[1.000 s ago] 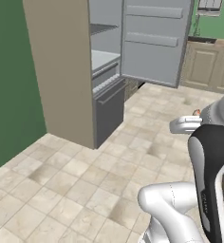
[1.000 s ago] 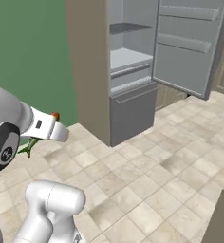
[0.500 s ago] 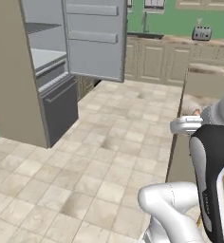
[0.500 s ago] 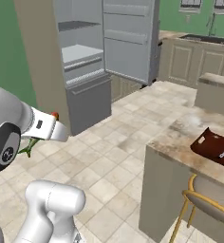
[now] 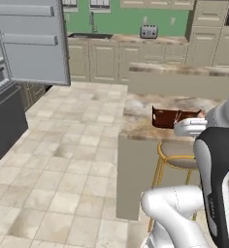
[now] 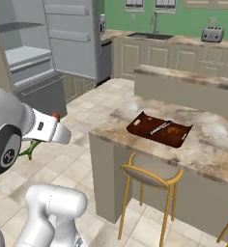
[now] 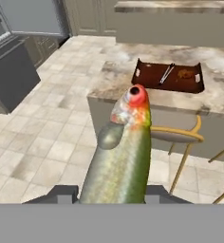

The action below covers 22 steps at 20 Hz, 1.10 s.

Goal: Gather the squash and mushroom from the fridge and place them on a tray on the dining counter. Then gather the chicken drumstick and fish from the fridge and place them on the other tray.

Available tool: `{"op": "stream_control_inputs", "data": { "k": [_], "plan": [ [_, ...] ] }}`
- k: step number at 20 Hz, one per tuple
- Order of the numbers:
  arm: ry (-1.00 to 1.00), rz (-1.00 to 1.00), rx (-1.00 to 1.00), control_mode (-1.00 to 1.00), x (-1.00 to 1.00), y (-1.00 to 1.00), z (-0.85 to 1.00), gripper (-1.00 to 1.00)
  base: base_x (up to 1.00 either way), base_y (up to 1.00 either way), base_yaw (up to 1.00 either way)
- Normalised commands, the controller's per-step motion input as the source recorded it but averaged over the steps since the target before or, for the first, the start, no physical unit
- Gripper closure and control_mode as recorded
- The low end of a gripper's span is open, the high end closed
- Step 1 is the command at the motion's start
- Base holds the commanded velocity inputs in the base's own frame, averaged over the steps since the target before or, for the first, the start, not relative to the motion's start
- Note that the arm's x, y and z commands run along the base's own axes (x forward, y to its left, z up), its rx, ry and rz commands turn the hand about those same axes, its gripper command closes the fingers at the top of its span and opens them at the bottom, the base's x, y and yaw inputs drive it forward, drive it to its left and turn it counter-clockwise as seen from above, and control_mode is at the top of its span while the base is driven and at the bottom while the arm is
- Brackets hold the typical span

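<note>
Hand view: fish [image 7: 121, 156] lies lengthwise, head toward the other tray [image 7: 168, 77].

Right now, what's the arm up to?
The gripper is carrying the fish, which sticks out lengthwise ahead of the hand. The robot faces the dining counter, where the other tray, dark brown, sits on the stone top above a stool; something small already lies in it, but I cannot tell what. Off to the left the fridge stands with its door open. The fish is not on the tray yet.
</note>
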Motion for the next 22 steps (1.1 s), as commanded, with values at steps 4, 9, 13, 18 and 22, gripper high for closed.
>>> {"op": "stream_control_inputs", "data": {
  "k": [4, 9, 13, 18, 22],
  "plan": [
    [0.00, 0.00, 0.00, 1.00, 0.00, 0.00, 0.00, 1.00, 0.32, -0.65, -0.38],
    [0.00, 0.00, 0.00, 1.00, 0.00, 0.00, 0.00, 1.00, 0.41, -0.24, -0.34],
    [0.00, 0.00, 0.00, 1.00, 0.00, 0.00, 0.00, 1.00, 0.39, 0.00, -0.24],
    [0.00, 0.00, 0.00, 1.00, 0.00, 0.00, 0.00, 1.00, 0.56, 0.09, -0.18],
    [0.00, 0.00, 0.00, 1.00, 0.00, 0.00, 0.00, 1.00, 0.60, 0.20, -0.18]
  ]
}}
